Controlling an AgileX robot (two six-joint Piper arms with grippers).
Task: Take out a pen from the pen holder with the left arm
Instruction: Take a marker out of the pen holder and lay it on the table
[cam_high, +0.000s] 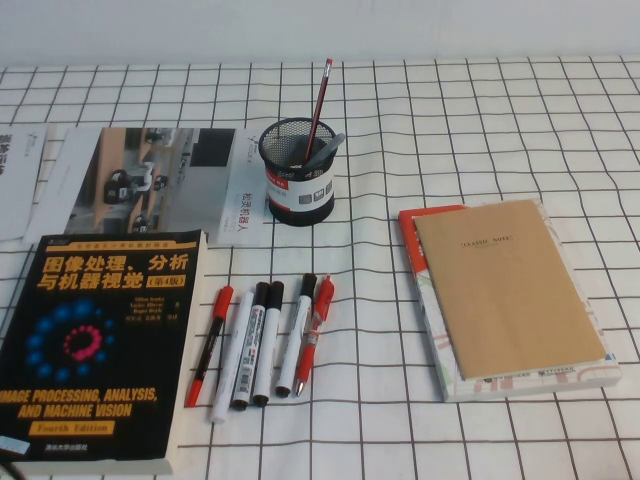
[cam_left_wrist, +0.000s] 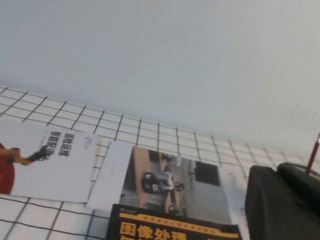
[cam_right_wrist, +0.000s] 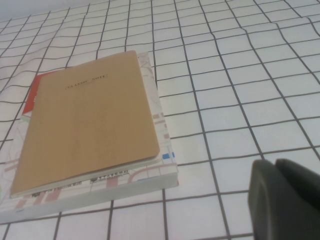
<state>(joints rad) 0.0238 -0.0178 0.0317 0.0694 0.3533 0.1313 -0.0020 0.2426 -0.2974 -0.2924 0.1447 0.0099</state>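
A black mesh pen holder (cam_high: 297, 170) stands at the back middle of the gridded table. A red pencil (cam_high: 320, 100) sticks up out of it and a grey pen (cam_high: 325, 152) leans on its rim. Neither arm shows in the high view. In the left wrist view my left gripper (cam_left_wrist: 279, 172) is shut and holds nothing; it hangs over the table's left part short of the brochures, and the red pencil (cam_left_wrist: 313, 152) peeks out just behind its fingers. My right gripper (cam_right_wrist: 276, 165) is shut and empty, low over bare table beside the tan notebook (cam_right_wrist: 90, 120).
Several pens and markers (cam_high: 260, 340) lie in a row in front of the holder. A black textbook (cam_high: 90, 350) fills the front left. Brochures and papers (cam_high: 150, 180) lie behind it. The tan notebook (cam_high: 505, 295) rests on a book at the right.
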